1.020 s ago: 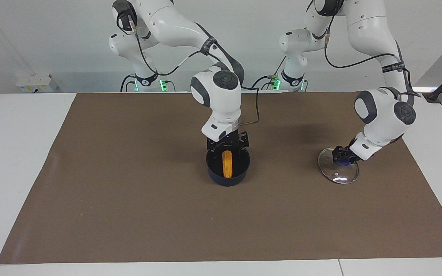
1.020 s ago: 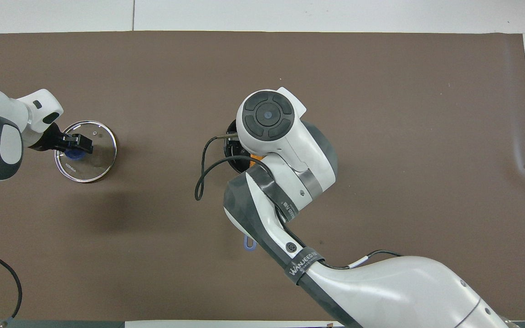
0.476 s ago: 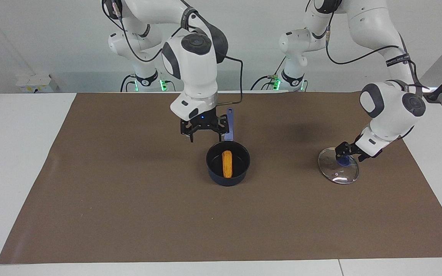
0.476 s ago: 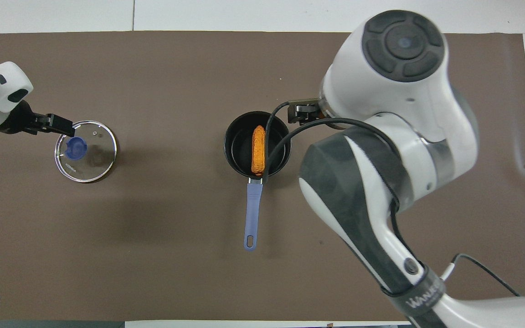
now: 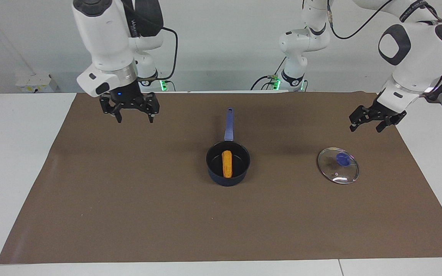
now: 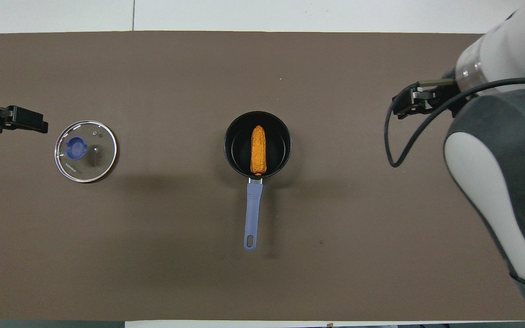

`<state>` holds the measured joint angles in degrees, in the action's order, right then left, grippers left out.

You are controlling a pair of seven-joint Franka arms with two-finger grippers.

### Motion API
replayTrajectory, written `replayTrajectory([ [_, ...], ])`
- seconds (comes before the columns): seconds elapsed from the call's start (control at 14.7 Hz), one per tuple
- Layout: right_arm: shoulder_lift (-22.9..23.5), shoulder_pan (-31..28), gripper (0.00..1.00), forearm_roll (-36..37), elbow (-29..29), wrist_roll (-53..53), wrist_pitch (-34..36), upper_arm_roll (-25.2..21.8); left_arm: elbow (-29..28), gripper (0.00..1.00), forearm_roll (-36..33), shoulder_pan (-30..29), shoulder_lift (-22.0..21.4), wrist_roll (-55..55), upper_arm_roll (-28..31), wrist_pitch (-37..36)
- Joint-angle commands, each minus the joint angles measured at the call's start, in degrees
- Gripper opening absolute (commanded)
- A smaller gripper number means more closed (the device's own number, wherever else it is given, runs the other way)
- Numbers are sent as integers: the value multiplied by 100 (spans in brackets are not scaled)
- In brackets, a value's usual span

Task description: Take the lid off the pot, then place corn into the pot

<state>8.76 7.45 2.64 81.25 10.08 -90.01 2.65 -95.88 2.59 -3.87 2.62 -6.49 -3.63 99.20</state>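
Corn (image 5: 226, 163) in pot (image 5: 228, 178); lid's (image 5: 338, 171) label reads "KONKA".

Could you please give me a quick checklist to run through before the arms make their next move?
1. Lid off the pot: ok, it lies flat on the brown mat, toward the left arm's end.
2. Corn in the pot: ok, lying across its black inside.
3. Left claw clear of the lid: ok, raised, open, empty.
4. Right claw clear of the pot: ok, raised over the mat, open, empty.
5. Pot upright, handle toward the robots: ok.
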Motion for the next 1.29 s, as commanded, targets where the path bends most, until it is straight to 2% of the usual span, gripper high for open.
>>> replayTrajectory([
  [0.0,-137,-497,100,-62,216,-524,176,78,-106,100,-22,106,-410,131,38,-417],
  [0.27,-409,-902,100,-62,689,-674,203,78,-185,100,-92,263,-657,569,12,-901],
  [0.41,-559,-1078,100,-62,971,-779,151,69,-483,100,-293,676,-797,797,91,-798],
  [0.61,-533,-1333,100,-62,894,-815,202,78,-354,100,-312,721,-728,949,91,-498],
  [0.82,-656,-1404,100,-62,849,-1043,388,60,130,100,-303,730,-570,939,91,-953],
  [1.22,-717,-1492,100,-123,973,-1228,317,60,-71,100,-250,712,-622,966,73,-929],
])
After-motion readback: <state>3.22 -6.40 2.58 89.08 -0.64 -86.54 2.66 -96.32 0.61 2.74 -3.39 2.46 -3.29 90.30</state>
